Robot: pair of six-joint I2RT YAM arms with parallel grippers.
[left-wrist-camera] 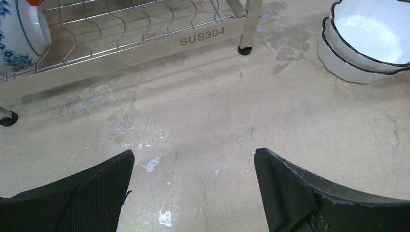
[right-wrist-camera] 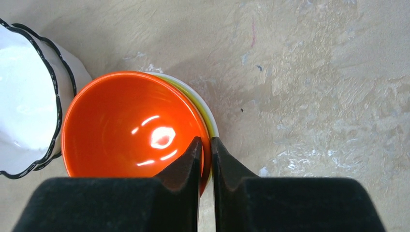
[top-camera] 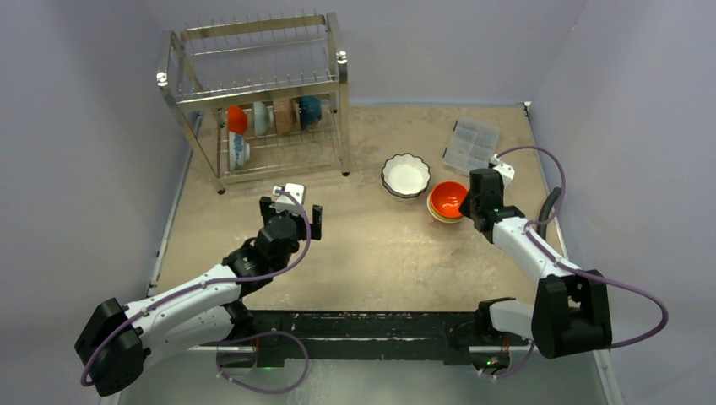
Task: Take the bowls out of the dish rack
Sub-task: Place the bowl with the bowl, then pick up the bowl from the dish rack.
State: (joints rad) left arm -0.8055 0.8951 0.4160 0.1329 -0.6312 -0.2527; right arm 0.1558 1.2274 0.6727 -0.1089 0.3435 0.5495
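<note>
Bowls [top-camera: 261, 118] stand on edge in the steel wire rack's [top-camera: 343, 101] lower tier, seen from above. Left wrist view: left pincer [left-wrist-camera: 193, 157] spread wide over the scuffed tan table [left-wrist-camera: 203, 106], near stacked white scalloped bowls [left-wrist-camera: 367, 43]. Right wrist view: right pincer [right-wrist-camera: 205, 145] clenched on the rim of a glossy orange bowl [right-wrist-camera: 130, 125], which is nested in a yellow-green bowl [right-wrist-camera: 207, 116].

One dish rack [top-camera: 253, 94] holding five bowls [top-camera: 310, 110] — outside, two white bowls [left-wrist-camera: 360, 38], one orange bowl [right-wrist-camera: 130, 125], one clear box [top-camera: 471, 145]

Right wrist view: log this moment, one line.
right gripper: shut on glossy orange bowl | left gripper: open | steel wire rack: holds bowls
</note>
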